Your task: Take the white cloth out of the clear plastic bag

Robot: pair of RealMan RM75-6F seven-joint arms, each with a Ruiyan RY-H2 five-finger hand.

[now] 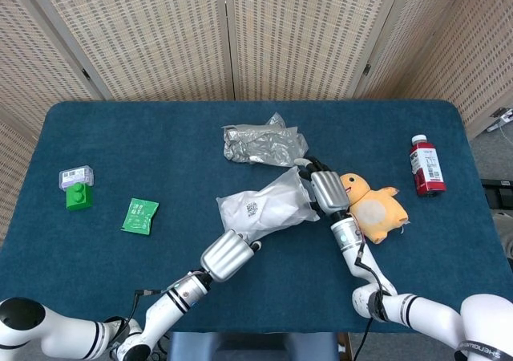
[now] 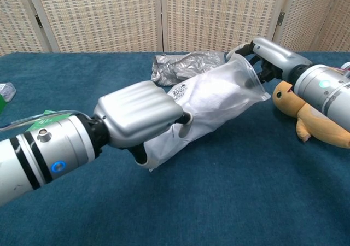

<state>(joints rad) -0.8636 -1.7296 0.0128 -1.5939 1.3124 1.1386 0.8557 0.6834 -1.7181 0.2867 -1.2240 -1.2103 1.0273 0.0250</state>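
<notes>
- The clear plastic bag lies slanted between the two hands, its upper end at the fingers of the right hand and its lower end at the fingers of the left hand.
- The white cloth sits inside the bag, filling most of it, with a small printed label facing up.
- The right hand's fingers pinch the bag's upper edge, curled over it.
- The left hand's fingers curl against the bag's lower end; whether they actually grasp it I cannot tell.
- Just beyond the right fingers lies a crumpled silver bag on the blue table.
- A yellow plush duck lies right beside the right hand, touching its wrist side.
- A red bottle lies well off past the duck.
- Far out from the left fingers lie a green packet and a green block.
</notes>
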